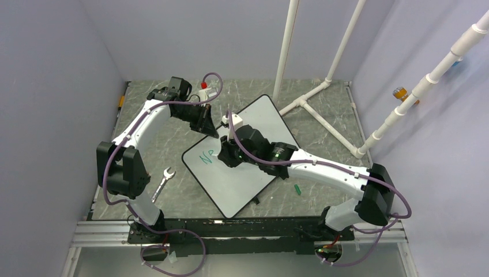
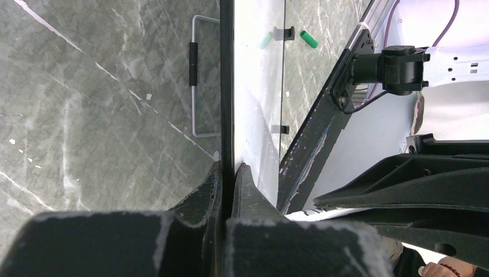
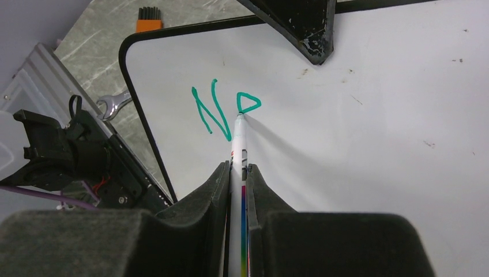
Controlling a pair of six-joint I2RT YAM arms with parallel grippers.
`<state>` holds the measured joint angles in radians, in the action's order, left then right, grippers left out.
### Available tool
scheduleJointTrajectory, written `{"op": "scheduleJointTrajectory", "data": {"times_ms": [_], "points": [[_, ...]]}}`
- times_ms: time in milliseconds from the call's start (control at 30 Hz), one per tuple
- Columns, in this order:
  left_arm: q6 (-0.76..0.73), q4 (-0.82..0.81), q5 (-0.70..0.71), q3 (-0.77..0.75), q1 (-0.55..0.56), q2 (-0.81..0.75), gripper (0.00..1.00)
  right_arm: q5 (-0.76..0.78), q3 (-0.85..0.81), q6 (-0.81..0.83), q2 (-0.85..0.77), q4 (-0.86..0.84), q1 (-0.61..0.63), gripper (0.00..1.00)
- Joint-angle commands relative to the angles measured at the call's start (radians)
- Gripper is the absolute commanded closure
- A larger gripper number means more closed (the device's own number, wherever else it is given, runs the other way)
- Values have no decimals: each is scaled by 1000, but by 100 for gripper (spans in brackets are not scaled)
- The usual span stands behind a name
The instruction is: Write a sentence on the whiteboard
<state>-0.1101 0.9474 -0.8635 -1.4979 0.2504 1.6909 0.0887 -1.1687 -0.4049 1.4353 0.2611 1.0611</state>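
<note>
The whiteboard [image 1: 232,189] lies tilted at the table's middle. The sentence [image 1: 206,156] shows only a green "N" [image 3: 209,112] and a small closed loop beside it [image 3: 248,103]. My right gripper [image 3: 237,168] is shut on a white marker [image 3: 237,153] with a rainbow stripe, its green tip touching the board just under the loop. It is over the board's left part [image 1: 229,151]. My left gripper [image 2: 229,168] is shut on the board's black rim [image 2: 227,86] at the far edge [image 1: 211,129]. One of its fingers [image 3: 311,32] shows in the right wrist view.
A wrench [image 1: 164,179] lies left of the board. A green marker cap [image 1: 297,188] lies to its right and shows in the left wrist view [image 2: 308,38]. A white pipe frame [image 1: 314,92] stands at the back right. An orange brush [image 3: 149,17] lies by the left wall.
</note>
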Motion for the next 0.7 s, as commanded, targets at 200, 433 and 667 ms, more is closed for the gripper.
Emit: {"op": "scheduleJointTrajectory", "data": {"times_ms": [200,433,667], "points": [[-67,-79,107,-5,1,-42,100,58,27,-14,-31,58,-3,100],[-67,-79,105,-5,1,-45,100,71,2,-3,-34,77,-4,100],[-66,-82,104,-5,1,-43,100,75,-76,21,-19,103,-6,100]]}}
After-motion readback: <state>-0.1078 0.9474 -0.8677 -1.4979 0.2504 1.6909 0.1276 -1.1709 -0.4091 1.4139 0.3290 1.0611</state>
